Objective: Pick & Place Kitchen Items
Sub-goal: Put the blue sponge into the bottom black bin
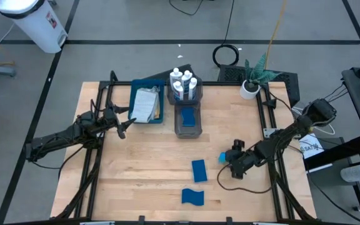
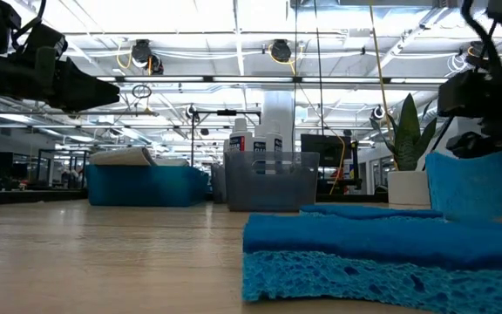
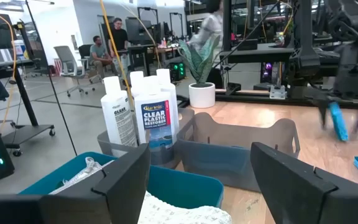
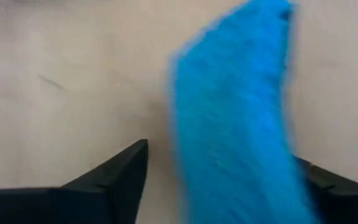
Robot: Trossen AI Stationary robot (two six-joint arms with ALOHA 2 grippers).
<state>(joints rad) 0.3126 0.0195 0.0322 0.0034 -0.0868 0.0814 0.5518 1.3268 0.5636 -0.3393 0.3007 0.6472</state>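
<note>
Our right end effector (image 1: 225, 157) is closing around a blue sponge (image 4: 235, 118) on the surface (image 1: 142, 181); soft and light, we judge it best pinched mid-body. Left end effector (image 1: 125, 127) waits wide.

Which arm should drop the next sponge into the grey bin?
Right. The right claw is already closing around a blue sponge on the table, not far from the grey bin. The left claw is open and empty beside the blue tray.

Even bright overhead light; ceiling strips glare in low view; sponge (image 4: 235, 118) motion-blurred in right wrist view.
</note>
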